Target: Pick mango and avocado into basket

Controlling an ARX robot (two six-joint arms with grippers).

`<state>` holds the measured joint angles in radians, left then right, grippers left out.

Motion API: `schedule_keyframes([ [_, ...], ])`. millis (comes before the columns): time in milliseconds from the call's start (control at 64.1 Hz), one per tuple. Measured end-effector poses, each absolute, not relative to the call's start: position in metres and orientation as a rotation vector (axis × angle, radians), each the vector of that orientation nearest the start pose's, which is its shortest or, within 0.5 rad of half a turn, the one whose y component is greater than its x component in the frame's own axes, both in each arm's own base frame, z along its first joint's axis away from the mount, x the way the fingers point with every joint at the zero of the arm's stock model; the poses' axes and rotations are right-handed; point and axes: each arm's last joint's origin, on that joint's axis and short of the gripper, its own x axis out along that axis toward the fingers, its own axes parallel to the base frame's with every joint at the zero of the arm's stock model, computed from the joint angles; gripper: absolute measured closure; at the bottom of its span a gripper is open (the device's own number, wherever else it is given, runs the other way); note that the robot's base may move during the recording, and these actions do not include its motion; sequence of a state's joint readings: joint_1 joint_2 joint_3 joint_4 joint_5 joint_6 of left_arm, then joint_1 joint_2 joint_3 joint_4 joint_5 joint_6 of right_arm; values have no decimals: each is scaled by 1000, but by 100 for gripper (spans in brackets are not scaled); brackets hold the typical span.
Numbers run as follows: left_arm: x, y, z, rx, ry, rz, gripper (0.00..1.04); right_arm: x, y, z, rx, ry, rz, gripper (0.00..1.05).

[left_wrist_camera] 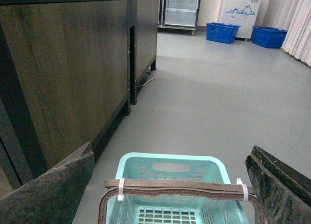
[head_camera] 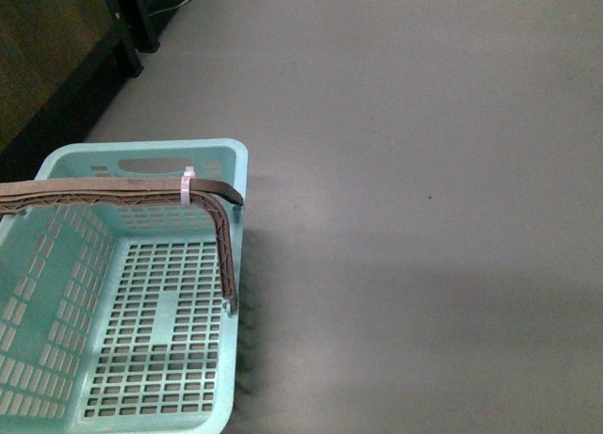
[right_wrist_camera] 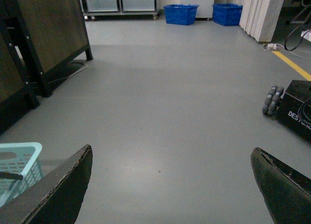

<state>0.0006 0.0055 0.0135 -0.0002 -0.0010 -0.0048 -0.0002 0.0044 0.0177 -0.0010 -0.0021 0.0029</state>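
Fingers [left_wrist_camera: 53, 190] of the left arm gape wide and empty near the basket [left_wrist_camera: 141, 161]; right fingers [right_wrist_camera: 53, 190] likewise.

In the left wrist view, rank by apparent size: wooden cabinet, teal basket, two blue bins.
wooden cabinet
teal basket
blue bins, alike; being far off, their real size is unsure.

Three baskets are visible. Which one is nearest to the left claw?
The teal basket with the brown handle, directly before the left claw; the two blue baskets stand far away across the room.
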Motion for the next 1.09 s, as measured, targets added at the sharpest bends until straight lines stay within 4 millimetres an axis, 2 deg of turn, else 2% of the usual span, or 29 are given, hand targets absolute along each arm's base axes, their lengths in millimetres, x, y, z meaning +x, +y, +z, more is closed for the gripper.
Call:
schedule_keyframes([
  [531,97,0,168,-6,-6,3,9,97,0,169,3,-12,2,9],
  [562,97,0,167,-64,66,15,9,97,0,169,3,-12,2,9],
  [624,98,2,168,-264,343,69,9,97,0,169,2,-13,0,9],
  [687,98,4,164,-454,488,124,9,97,0,169,3,-12,0,9],
  [843,104,10,169,-793,501,147,9,97,0,169,3,-12,0,9],
  [967,136,22,165,-1045,525,216,9,97,0,169,3,-12,0,9],
  [1092,192,21,141,-1185,589,316,9,97,0,169,3,-12,0,9],
])
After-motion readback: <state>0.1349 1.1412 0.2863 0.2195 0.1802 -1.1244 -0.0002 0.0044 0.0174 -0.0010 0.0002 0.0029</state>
